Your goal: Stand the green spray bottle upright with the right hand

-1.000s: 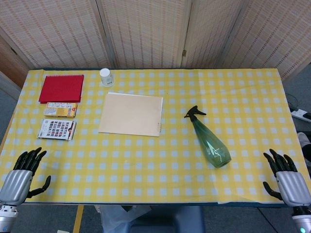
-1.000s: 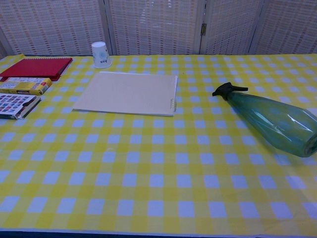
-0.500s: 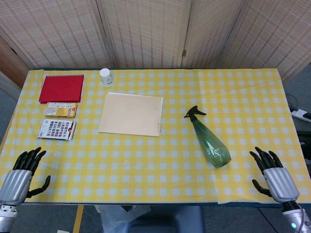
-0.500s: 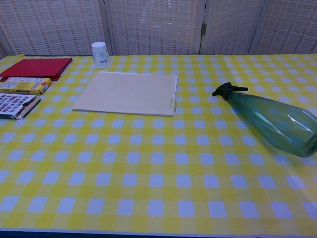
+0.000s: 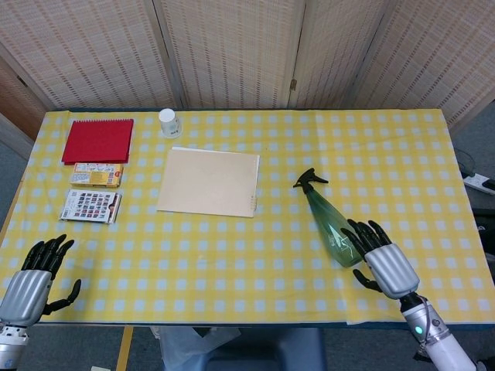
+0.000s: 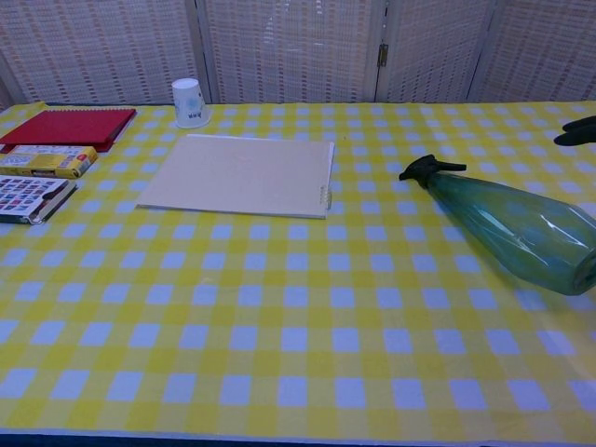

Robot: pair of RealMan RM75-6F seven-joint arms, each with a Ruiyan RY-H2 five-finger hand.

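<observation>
The green spray bottle point(image 5: 334, 228) lies on its side on the yellow checked tablecloth, black nozzle pointing to the far left, base toward me. It also shows at the right of the chest view as the same bottle point(image 6: 517, 228). My right hand point(image 5: 383, 261) hovers just right of the bottle's base, fingers spread, holding nothing; whether it touches the bottle I cannot tell. Only a dark fingertip point(image 6: 579, 130) of it shows at the right edge of the chest view. My left hand point(image 5: 32, 278) stays open at the near left table edge.
A beige folder point(image 5: 209, 182) lies mid-table. A white paper cup point(image 5: 168, 122), a red notebook point(image 5: 98, 141), a yellow box point(image 5: 97, 175) and a printed packet point(image 5: 91, 205) sit at the far left. Wicker screens stand behind the table.
My right hand has moved left and inward from the near right table corner to beside the bottle's base. The bottle and my left hand have not moved.
</observation>
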